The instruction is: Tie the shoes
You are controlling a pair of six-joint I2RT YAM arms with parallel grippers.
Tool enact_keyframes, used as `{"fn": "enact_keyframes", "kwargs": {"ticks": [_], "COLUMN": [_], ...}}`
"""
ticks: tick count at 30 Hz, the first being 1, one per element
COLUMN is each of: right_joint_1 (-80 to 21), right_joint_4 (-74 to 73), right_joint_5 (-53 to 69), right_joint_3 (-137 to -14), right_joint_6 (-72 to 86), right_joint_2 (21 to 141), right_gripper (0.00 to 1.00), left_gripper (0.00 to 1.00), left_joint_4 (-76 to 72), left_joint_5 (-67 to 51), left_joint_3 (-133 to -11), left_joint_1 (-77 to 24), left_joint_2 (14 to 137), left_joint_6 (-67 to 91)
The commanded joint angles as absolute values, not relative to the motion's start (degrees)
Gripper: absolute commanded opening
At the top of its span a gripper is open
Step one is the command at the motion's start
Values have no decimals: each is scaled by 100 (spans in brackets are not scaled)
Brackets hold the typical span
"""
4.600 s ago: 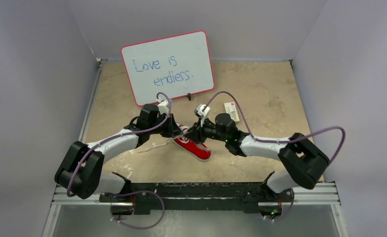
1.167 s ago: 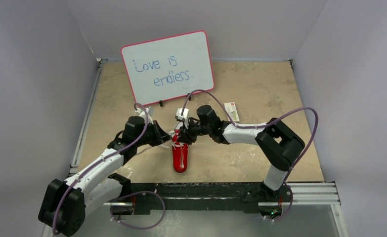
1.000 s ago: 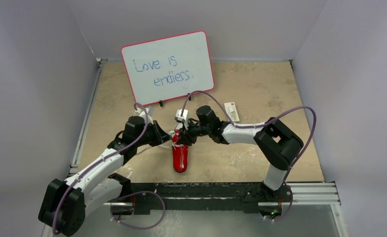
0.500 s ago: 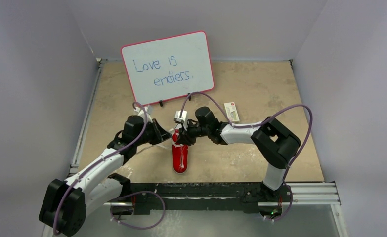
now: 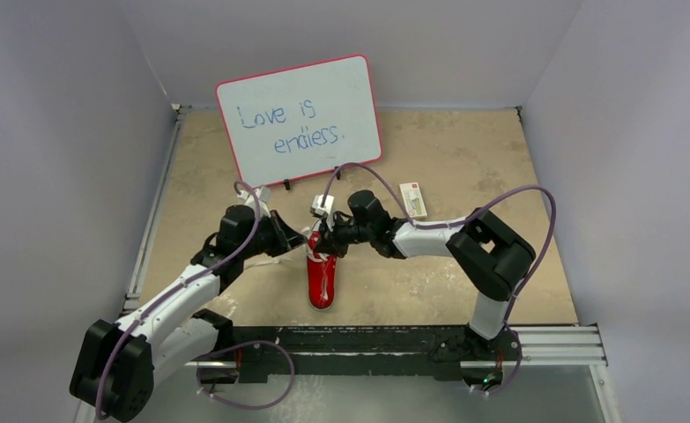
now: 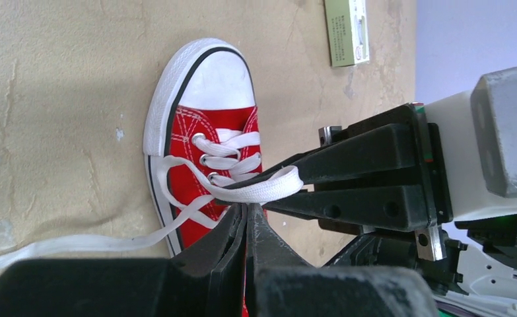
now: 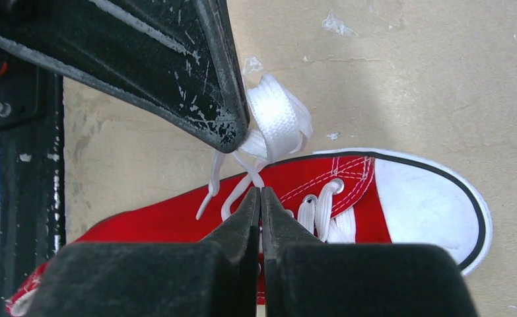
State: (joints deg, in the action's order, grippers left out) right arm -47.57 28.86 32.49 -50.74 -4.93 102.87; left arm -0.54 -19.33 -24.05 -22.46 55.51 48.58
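The red sneaker lies mid-table with its white toe cap toward the whiteboard. It also shows in the left wrist view and the right wrist view. My left gripper is shut, its tip pinching a loop of white lace above the eyelets. My right gripper is shut, tip to tip with the left one. Lace strands run down from the bunched lace at the left fingertip into the right gripper's closed tip. A loose lace end trails on the table left of the shoe.
A whiteboard with blue writing leans at the back, just behind the grippers. A small white box with a red mark lies right of the right wrist; it also shows in the left wrist view. Grey walls close in three sides.
Since 4.6 s ago the shoe has turned from slanting to toe-away-from-me and both arms have shifted left. In the last second both grippers crept slightly left.
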Motion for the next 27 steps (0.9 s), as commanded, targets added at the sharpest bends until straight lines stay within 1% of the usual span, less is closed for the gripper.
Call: {"fn": "enact_keyframes", "kwargs": {"ticks": [1,5,9,14,19,24,27], "right_joint_1": [-4662,-4519,-4509,-4509,-4509,-4509,-4509], "right_joint_4": [3432,3856,4468,4846,4944,4968,5070], "right_joint_5": [3069,2773,2488,2080,2100,1904,1851], "right_joint_3": [-4984,-4642,-4287,-4085,-4085,-4093,-4119], "right_joint_6": [135,978,1641,2381,2785,3210,3414], "right_joint_2": [10006,9593,9562,9469,9428,9387,9396], "right_gripper": [0,0,0,0,0,0,0], "left_gripper": [0,0,0,0,0,0,0], "left_joint_4": [-704,-1519,-2506,-2943,-3377,-3827,-4133], "left_joint_5": [-1974,-1802,-1442,-1267,-803,-814,-522], "left_joint_3": [-2399,-2026,-1446,-1074,-825,-843,-719], "left_joint_1": [-2188,-2188,-2188,-2197,-2205,-2250,-2450], "left_joint_2": [5418,5376,5191,5141,5019,5336,5391], "left_joint_6": [5255,5825,6258,6397,6310,6192,6268]}}
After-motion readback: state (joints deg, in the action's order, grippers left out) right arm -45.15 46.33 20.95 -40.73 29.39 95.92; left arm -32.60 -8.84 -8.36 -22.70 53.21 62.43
